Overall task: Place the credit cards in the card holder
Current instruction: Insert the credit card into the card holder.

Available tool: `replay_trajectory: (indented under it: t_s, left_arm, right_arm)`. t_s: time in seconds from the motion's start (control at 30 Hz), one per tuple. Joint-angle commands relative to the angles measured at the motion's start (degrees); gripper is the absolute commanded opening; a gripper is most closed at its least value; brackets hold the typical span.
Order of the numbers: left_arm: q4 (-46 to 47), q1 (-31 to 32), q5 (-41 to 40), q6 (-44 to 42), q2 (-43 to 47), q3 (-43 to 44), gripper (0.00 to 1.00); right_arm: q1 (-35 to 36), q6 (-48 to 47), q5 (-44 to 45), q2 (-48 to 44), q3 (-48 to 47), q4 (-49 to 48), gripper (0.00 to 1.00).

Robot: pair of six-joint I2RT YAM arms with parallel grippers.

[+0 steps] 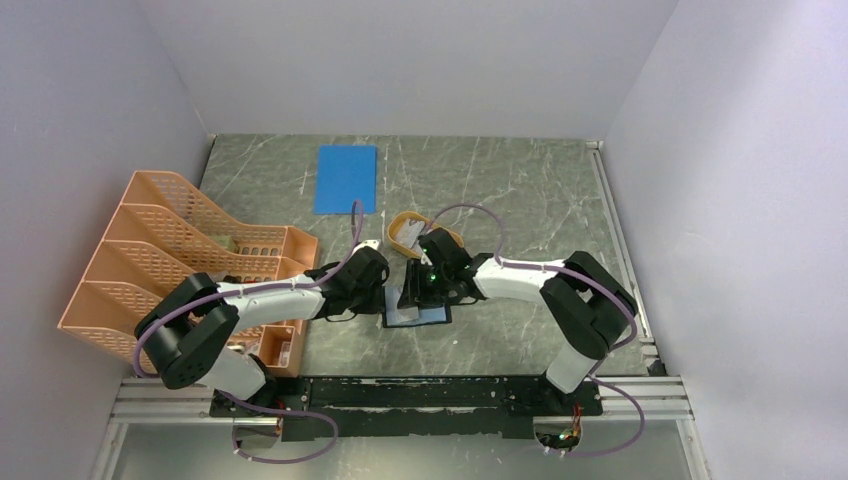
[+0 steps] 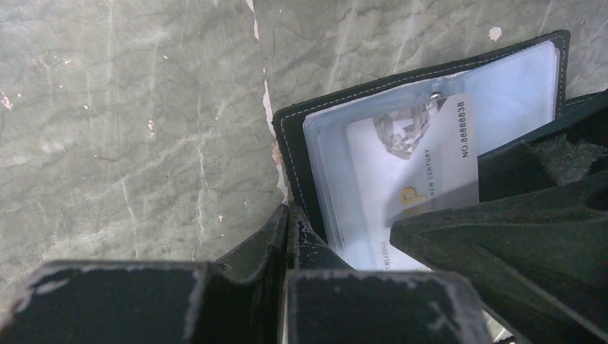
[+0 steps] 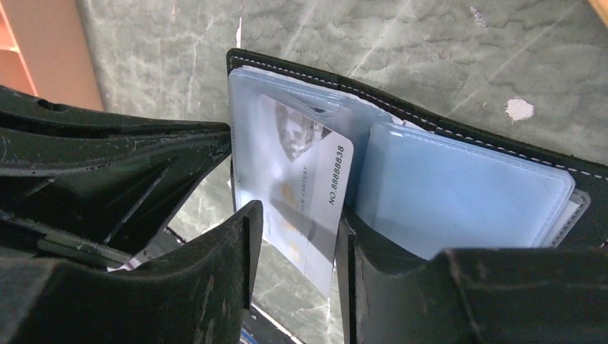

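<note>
Behind right hand (image 3: pixel 295 223), credit card (image 3: pixel 305 168) half-hidden

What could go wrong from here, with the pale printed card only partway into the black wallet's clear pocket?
1. The pale printed card sits only partly in the black folding wallet; if the right gripper lets go now, it may slide back out.
2. Pushing on could snag a card corner on the clear pocket and bow the card.
3. The left gripper seems to pinch only the wallet's edge, so the wallet may pivot.
</note>
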State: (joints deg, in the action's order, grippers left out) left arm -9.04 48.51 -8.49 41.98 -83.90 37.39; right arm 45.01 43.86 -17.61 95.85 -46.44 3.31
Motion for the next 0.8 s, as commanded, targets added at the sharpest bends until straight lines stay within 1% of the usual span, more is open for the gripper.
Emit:
replay_trajectory:
  t_s: [0.0, 0.13, 0.23, 0.37, 0.57, 0.77]
  left_arm:
    - [0.4, 0.2, 2.2, 0.3, -0.6, -1.4, 0.05]
    - [-0.3, 0.2, 1.3, 0.5, 0.2, -1.6, 0.05]
    - [-0.4, 0.2, 1.1, 0.7, 0.5, -1.7, 0.05]
    - [-0.4, 0.2, 1.1, 0.7, 0.5, -1.6, 0.05]
    - [0.1, 0.2, 1.9, 0.5, 0.2, -1.5, 0.05]
    - [0.7, 0.2, 2.7, 0.0, -0.7, -1.2, 0.05]
  right_arm:
    - [2.0, -3.0, 9.1, 0.5, -2.8, 6.6, 0.46]
    - [2.0, -4.7, 13.7, -1.7, -4.7, 10.9, 0.51]
    - [2.0, -5.4, 15.0, -3.0, -5.7, 12.3, 0.52]
    - [2.0, -5.5, 14.4, -3.2, -5.4, 11.9, 0.51]
    - [2.1, -4.2, 10.3, -2.0, -3.2, 7.8, 0.49]
    - [2.9, -3.8, 8.7, -0.2, -3.7, 6.8, 0.48]
